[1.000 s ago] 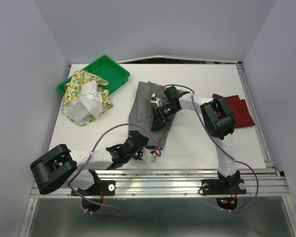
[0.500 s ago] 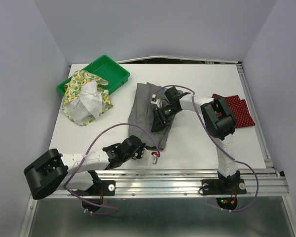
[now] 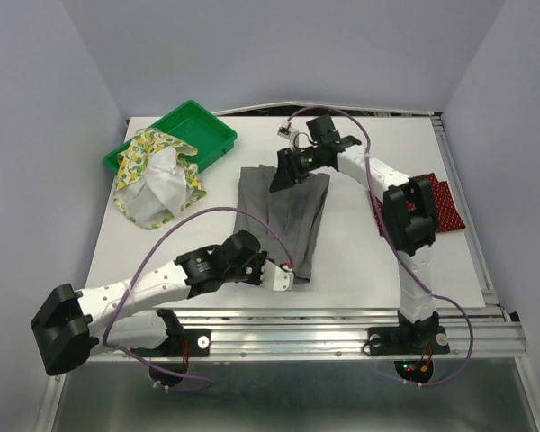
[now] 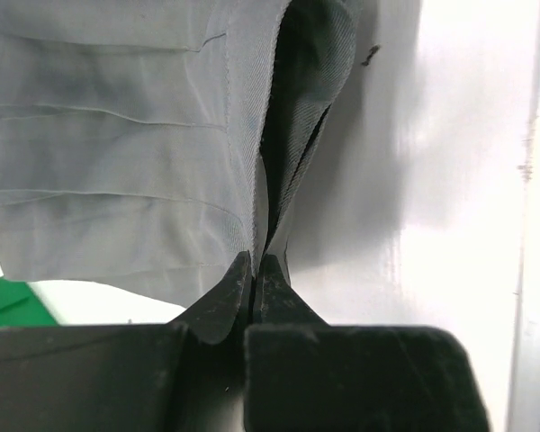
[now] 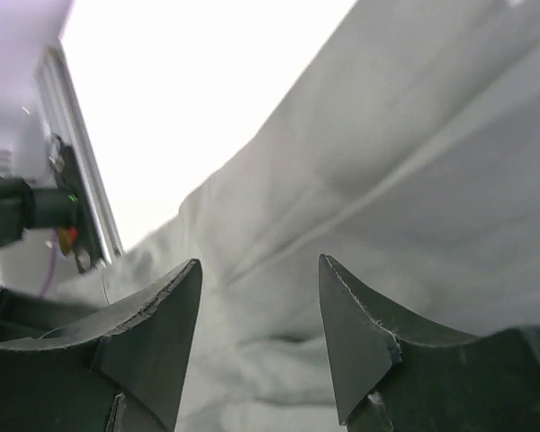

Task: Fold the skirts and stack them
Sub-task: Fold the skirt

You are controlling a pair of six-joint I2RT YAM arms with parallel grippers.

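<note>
The grey skirt (image 3: pixel 283 220) lies lengthwise in the middle of the table. My left gripper (image 3: pixel 286 275) is shut on its near right corner; in the left wrist view the jaws (image 4: pixel 254 263) pinch a raised fold of the grey skirt (image 4: pixel 117 162). My right gripper (image 3: pixel 279 178) hangs open over the skirt's far end, with only grey skirt (image 5: pixel 414 162) below its spread fingers (image 5: pixel 261 270). The lemon-print skirt (image 3: pixel 157 180) lies crumpled at the left. The dark red dotted skirt (image 3: pixel 443 209) lies folded at the right, partly behind the right arm.
A green plastic tray (image 3: pixel 193 126) stands at the back left, with the lemon-print skirt spilling over its near rim. The table's metal rail (image 3: pixel 297 315) runs along the near edge. Purple cables loop from both arms.
My left gripper has closed on the grey skirt's near corner and shifted right. My right gripper has moved from the skirt's middle to its far end and opened wider. The skirt now lies wider.
</note>
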